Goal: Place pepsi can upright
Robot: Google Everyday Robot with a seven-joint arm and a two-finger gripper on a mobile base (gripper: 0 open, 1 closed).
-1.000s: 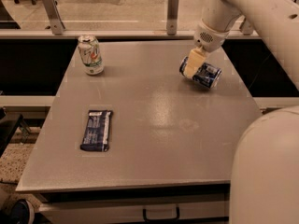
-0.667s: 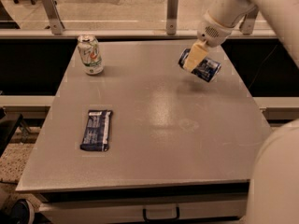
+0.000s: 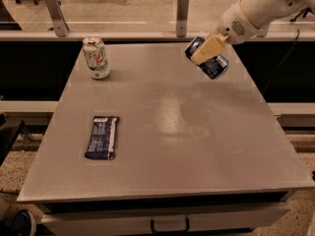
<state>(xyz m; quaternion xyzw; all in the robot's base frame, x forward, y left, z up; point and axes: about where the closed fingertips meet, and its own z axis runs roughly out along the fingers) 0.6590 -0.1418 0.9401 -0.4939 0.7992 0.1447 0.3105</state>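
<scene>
The pepsi can [image 3: 212, 64], dark blue with silver ends, hangs tilted in the air above the far right part of the grey table [image 3: 167, 132]. My gripper [image 3: 206, 50] is shut on it, with a cream-coloured finger [image 3: 208, 48] lying across the can's middle. The white arm reaches in from the upper right. The can's lower end points down and to the right, its upper end toward the back left.
A white-and-green can [image 3: 96, 58] stands upright at the far left of the table. A flat dark blue snack bar wrapper [image 3: 102, 137] lies at the near left. A railing with posts [image 3: 182, 14] runs behind the table.
The gripper has lifted the pepsi can off the table and carried it up and a little left. The arm has drawn back toward the upper right.
</scene>
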